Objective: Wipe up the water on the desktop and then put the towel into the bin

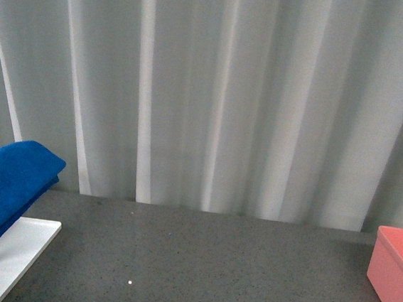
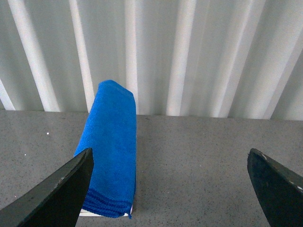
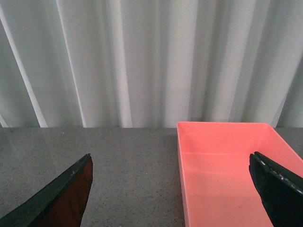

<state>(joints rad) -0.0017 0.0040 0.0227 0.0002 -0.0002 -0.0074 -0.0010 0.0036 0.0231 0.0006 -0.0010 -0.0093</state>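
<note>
Front view: neither arm shows. You have the towel at about 10 o'clock, folded and draped high, sloping down over a white rack base. The picture edge cuts off both, and what carries the towel is hidden under it. The bin sits at about 2 o'clock on the tabletop, well apart from the towel, with only one corner in frame. A pleated pale curtain closes off 12 o'clock.

Left wrist view: the left fingers are spread wide and pinch nothing. The towel hangs ahead of them, off toward one finger, which covers its near lower corner. Only a sliver of the white base shows under the hem.

Right wrist view: the right fingers are also spread wide, holding nothing. The bin lies ahead with its open mouth up. One finger and the frame hide its near end, so you cannot see the whole floor.
</note>
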